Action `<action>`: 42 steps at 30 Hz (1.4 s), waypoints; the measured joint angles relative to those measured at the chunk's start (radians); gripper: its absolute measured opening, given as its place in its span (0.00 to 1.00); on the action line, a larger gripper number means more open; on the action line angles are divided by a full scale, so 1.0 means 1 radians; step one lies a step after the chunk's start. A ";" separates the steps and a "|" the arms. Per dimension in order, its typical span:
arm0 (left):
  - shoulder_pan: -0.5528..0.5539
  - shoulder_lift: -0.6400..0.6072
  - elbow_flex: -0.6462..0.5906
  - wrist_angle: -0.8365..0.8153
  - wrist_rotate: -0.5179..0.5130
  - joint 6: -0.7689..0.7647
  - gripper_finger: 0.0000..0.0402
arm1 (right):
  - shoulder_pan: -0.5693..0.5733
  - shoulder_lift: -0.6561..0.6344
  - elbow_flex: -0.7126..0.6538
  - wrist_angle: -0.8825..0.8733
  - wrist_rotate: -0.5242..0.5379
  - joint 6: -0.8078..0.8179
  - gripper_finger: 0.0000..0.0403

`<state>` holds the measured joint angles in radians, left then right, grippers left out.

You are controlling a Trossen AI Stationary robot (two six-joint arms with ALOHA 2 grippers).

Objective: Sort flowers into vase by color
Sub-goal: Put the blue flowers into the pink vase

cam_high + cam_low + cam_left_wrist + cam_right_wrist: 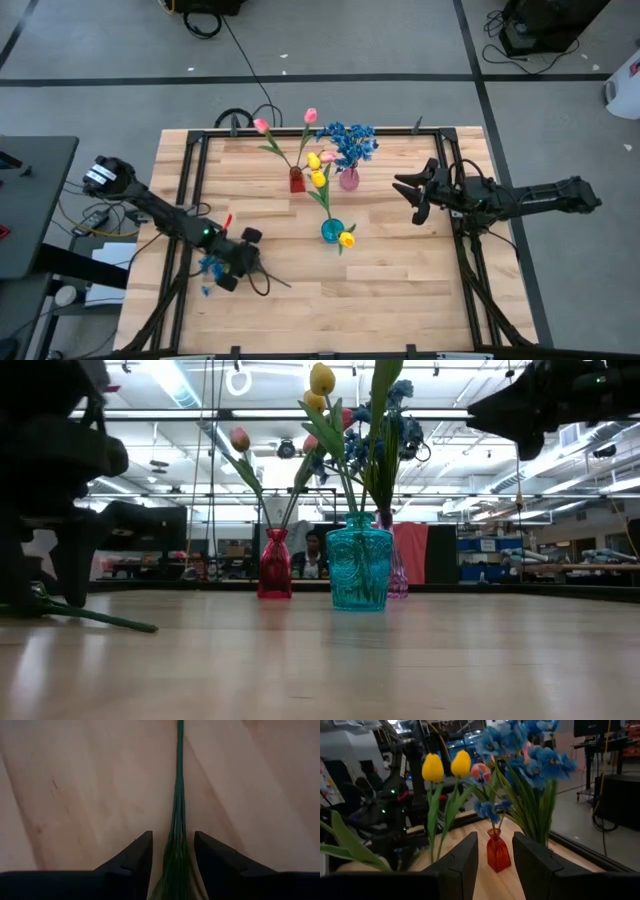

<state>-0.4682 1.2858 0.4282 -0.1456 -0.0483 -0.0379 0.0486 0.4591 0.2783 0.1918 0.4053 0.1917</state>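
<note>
A blue sprig lies flat on the table; its blossoms [208, 266] are beside my left gripper [240, 268] and its green stem [178, 795] runs out toward the right. My left gripper [172, 855] is down at the table, open, with one finger on each side of the stem [95, 617]. The red vase [297, 181] holds pink tulips, the pink vase [349, 180] holds blue sprigs, and the teal vase [331, 231] holds yellow tulips. My right gripper [415, 196] hangs open above the table to the right of the vases.
The three vases stand close together at the table's middle and far side, with stems and leaves leaning over one another [345, 450]. Bare wood lies along the near side [400, 300]. A person sits beyond the far edge [314, 550].
</note>
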 joint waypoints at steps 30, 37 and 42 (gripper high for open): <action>0.014 -0.005 0.614 -0.690 -0.460 0.032 0.07 | 0.145 0.166 0.244 -0.089 0.217 -0.012 0.32; 0.112 -0.005 0.805 -0.691 -0.621 0.124 0.07 | 0.155 0.262 0.437 -0.278 0.223 -0.031 0.32; 0.165 -0.005 0.901 -0.654 -0.529 0.211 0.07 | 0.155 0.366 0.562 -0.391 0.179 -0.019 0.32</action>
<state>-0.3031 1.2804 1.3297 -0.7994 -0.5773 0.1734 0.2031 0.8249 0.8403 -0.1993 0.5839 0.1725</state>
